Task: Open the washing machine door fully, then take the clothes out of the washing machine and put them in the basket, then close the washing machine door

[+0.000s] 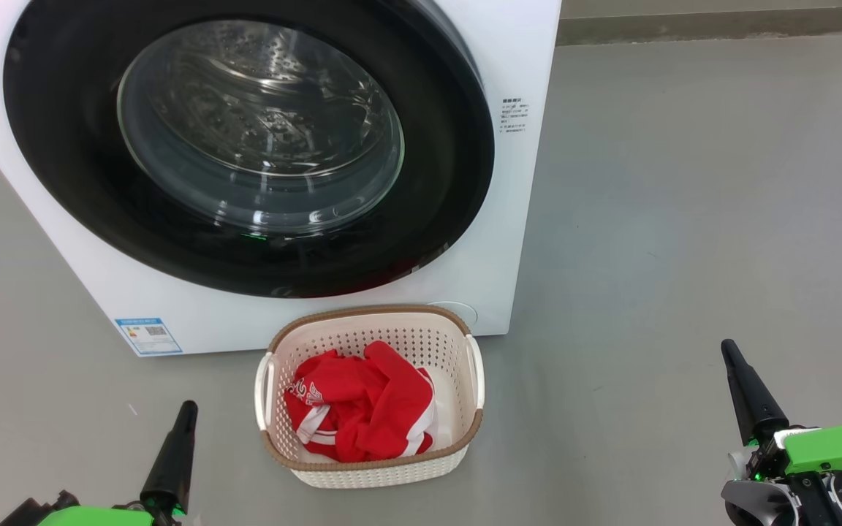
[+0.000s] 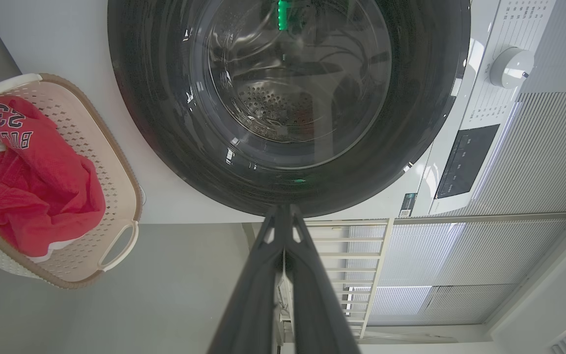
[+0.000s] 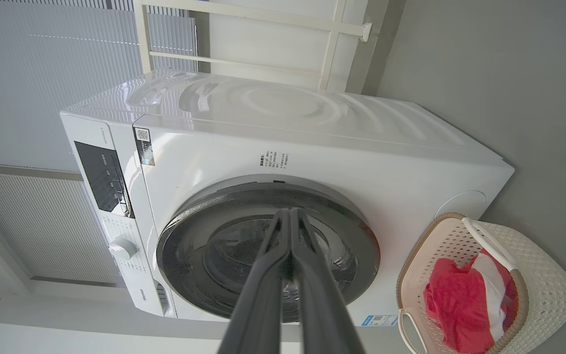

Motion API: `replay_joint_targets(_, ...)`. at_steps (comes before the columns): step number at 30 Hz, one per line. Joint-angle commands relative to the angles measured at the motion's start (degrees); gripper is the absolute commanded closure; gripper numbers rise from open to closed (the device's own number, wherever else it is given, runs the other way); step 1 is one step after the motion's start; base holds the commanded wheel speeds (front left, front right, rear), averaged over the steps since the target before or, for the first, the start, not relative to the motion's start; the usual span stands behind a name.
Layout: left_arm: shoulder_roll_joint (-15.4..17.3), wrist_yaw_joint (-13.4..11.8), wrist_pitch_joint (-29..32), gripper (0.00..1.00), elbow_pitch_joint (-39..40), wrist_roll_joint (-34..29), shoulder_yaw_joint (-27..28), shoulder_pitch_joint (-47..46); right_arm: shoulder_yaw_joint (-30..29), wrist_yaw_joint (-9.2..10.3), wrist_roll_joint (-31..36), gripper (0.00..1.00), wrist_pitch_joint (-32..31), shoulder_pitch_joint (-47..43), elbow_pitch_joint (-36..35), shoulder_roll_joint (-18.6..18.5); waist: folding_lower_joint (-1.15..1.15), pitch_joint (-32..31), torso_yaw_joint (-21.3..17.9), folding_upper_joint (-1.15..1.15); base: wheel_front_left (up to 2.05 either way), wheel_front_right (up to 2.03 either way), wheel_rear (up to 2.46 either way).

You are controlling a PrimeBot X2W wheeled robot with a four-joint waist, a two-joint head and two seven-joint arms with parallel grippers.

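Note:
The white washing machine stands ahead with its round black-rimmed door closed flat against the front. On the floor before it sits the cream basket, and the red clothes with white trim lie inside it. My left gripper rests shut and empty at the lower left, short of the basket. At the lower right, well clear of the basket, my right gripper is shut and empty too. The left wrist view has the door and basket; the right wrist view has the machine, door and basket.
Grey floor spreads to the right of the machine and around the basket. A blue label marks the machine's lower left corner. The control panel and dial sit above the door. A pale rack and slatted wall stand behind.

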State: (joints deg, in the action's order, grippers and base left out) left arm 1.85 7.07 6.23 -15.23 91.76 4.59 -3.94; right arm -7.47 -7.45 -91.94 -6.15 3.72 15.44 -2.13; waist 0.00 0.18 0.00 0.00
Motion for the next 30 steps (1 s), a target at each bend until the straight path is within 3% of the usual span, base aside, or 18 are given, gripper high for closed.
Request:
replay_joint_targets(1,1.0,0.4,0.3,1.00,1.2,0.4,1.9,-2.2,0.9,-0.03,-0.2,1.00,-0.3,2.5,-1.4,-0.8,0.00,0.0,0.0,0.00,0.00,0.00,0.00)
replay_joint_targets(30,1.0,0.4,0.2,1.00,1.2,0.4,1.9,-2.2,0.9,-0.03,-0.2,1.00,-0.4,2.5,-1.4,-0.8,0.00,0.0,0.0,0.00,0.00,0.00,0.00)
